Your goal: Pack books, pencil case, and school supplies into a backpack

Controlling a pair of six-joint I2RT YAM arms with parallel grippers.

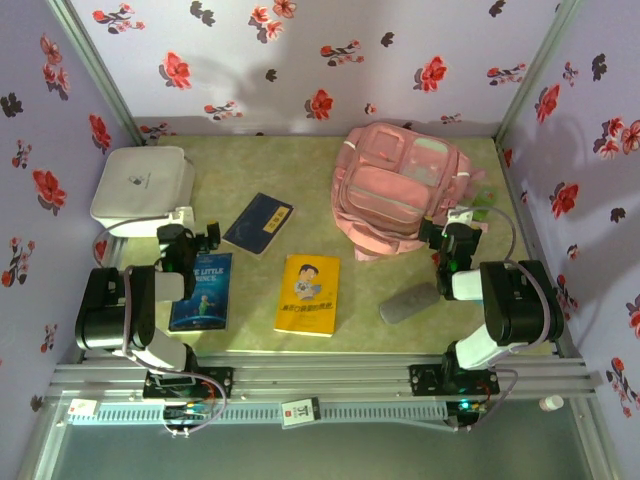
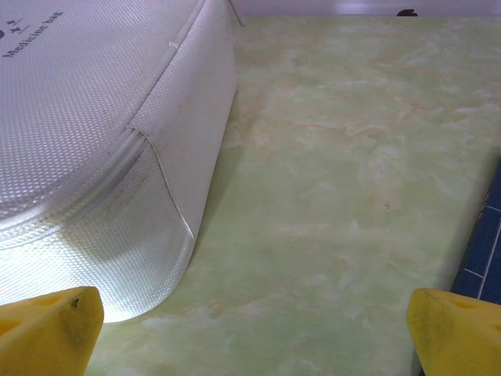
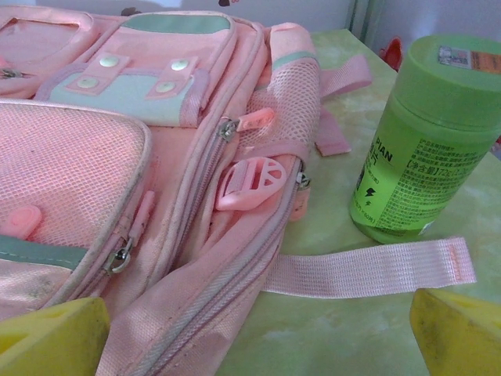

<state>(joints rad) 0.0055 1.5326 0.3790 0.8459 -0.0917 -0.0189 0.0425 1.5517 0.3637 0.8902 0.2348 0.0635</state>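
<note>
1. Far L: we see a white box point(image 1: 140, 185) flat at the rear-L corner of the table point(image 1: 400, 340). In the L wrist cam its rounded, textured corner point(image 2: 117, 157) sits just ahead of the L finger point(image 2: 47, 325).

2. L gripper point(image 1: 192, 232): jaws wide apart, nothing btwn them but bare table point(image 2: 329, 196). It sits low, btwn the box and the navy book point(image 1: 258, 222). The dark blue edge at the R border of the L wrist cam point(image 2: 485, 251) is prob. that book; too little shows to be sure.

3. Blue book point(image 1: 202, 290): flat, cover up, near the front-L, partly under the L arm.

4. Navy book: flat, turned at an angle, behind and R of the blue book, apart from it.

5. Yellow book point(image 1: 308, 293): flat, cover up, approx. centre-front, apart from the other two.

6. Pencil case point(image 1: 410, 302): lying on the table R of the yellow book, in front of the backpack point(image 1: 400, 190), beside the R arm.

7. Backpack: lying pockets-up at the rear-R, zips closed in the R wrist cam point(image 3: 156, 157). One strap point(image 3: 368, 270) trails flat on the table.

8. R gripper point(image 1: 455, 238): jaws wide apart, holding nothing, at the backpack's front-R edge.

9. Green bottle point(image 3: 427, 141): upright, lid on, just R of the backpack.
</note>
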